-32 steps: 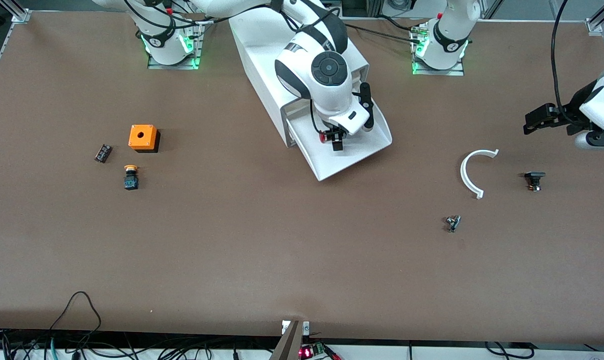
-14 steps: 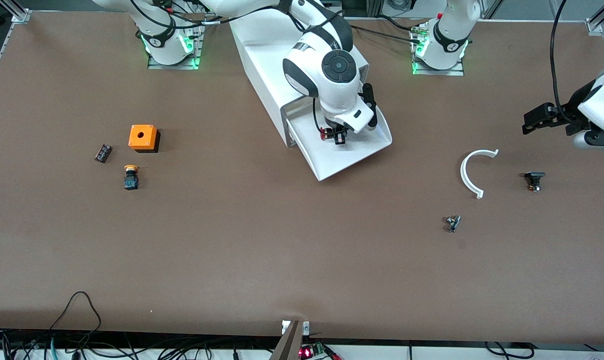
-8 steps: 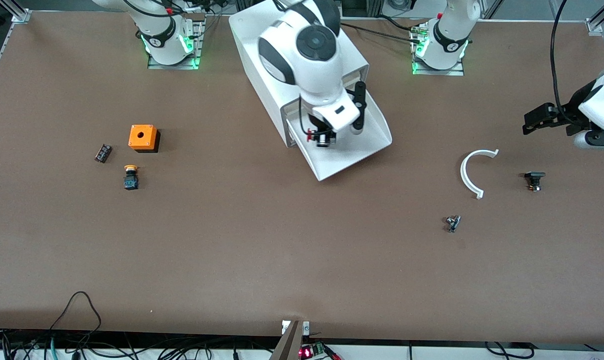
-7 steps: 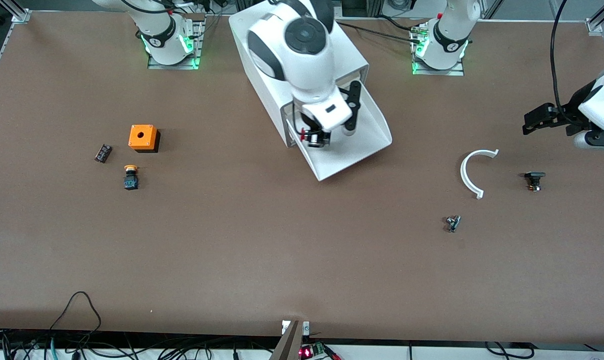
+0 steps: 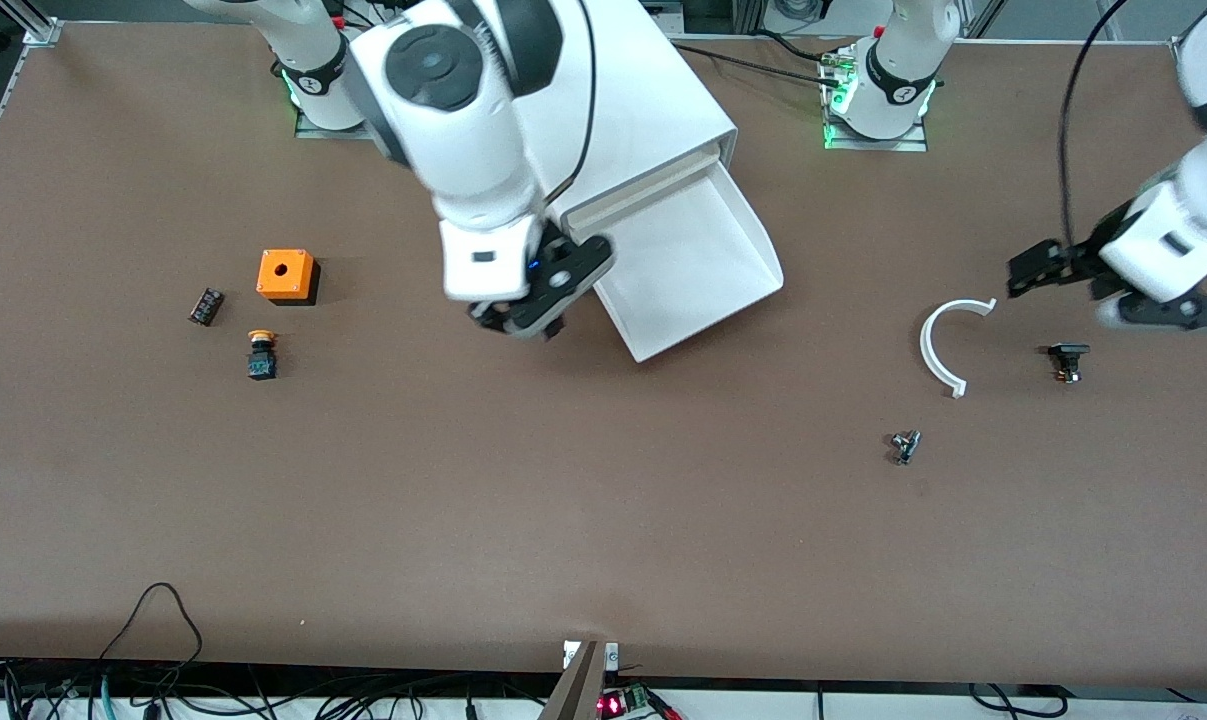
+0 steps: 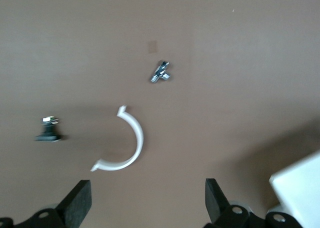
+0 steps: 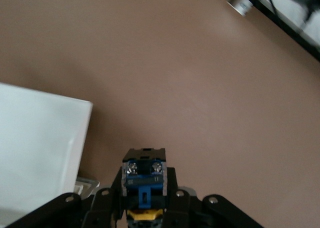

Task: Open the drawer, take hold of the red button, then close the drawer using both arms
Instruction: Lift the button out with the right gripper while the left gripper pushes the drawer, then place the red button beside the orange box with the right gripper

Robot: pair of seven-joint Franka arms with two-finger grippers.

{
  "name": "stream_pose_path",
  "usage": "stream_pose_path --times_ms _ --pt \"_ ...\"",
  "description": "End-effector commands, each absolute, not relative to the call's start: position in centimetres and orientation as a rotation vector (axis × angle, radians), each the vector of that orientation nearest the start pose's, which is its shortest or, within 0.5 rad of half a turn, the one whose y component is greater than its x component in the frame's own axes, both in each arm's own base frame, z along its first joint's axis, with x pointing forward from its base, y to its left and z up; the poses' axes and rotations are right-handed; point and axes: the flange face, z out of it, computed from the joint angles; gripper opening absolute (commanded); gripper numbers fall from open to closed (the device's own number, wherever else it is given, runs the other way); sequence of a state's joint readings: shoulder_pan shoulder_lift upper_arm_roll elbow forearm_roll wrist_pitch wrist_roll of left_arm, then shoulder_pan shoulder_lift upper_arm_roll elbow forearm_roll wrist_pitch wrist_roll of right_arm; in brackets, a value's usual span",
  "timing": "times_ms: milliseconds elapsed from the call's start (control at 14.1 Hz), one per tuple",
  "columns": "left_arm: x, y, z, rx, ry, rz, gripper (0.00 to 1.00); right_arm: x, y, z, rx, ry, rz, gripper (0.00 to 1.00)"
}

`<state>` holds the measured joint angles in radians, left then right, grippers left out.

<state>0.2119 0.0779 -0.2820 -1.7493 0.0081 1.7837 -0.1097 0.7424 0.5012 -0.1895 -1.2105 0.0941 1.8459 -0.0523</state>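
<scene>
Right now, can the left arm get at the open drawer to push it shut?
Probably yes. The drawer faces bare table; the open left claw is over the table by the white arc, and the right claw, shut on the button, is off toward the right arm's end.

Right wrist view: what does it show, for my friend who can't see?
The right gripper is shut on the button, holding its black-and-blue body up over the brown table. A corner of the white drawer shows beside it.

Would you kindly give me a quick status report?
Right gripper shut on black-and-blue button, over table. Left gripper open over white curved piece. White bottom drawer open.
</scene>
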Motion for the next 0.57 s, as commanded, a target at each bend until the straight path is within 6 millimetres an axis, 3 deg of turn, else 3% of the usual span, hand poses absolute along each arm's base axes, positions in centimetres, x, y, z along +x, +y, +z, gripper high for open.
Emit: stream_pose_path --times_ms 0,283,495 --pt "57.8 -8.8 45.4 -3.177 -0.189 0.011 1.00 59.4 34.9 49.2 -3.068 -0.548 -0.117 0.27" --pt "56.1 -14.2 36.7 -3.200 -0.391 -0.064 1.00 60.8 28.4 44.4 -3.192 -0.230 0.038 0.26" --pt "55.5 -18.3 33.3 -3.212 -0.531 -0.063 1.00 60.7 21.5 39.2 -3.238 -0.034 0.201 0.27"
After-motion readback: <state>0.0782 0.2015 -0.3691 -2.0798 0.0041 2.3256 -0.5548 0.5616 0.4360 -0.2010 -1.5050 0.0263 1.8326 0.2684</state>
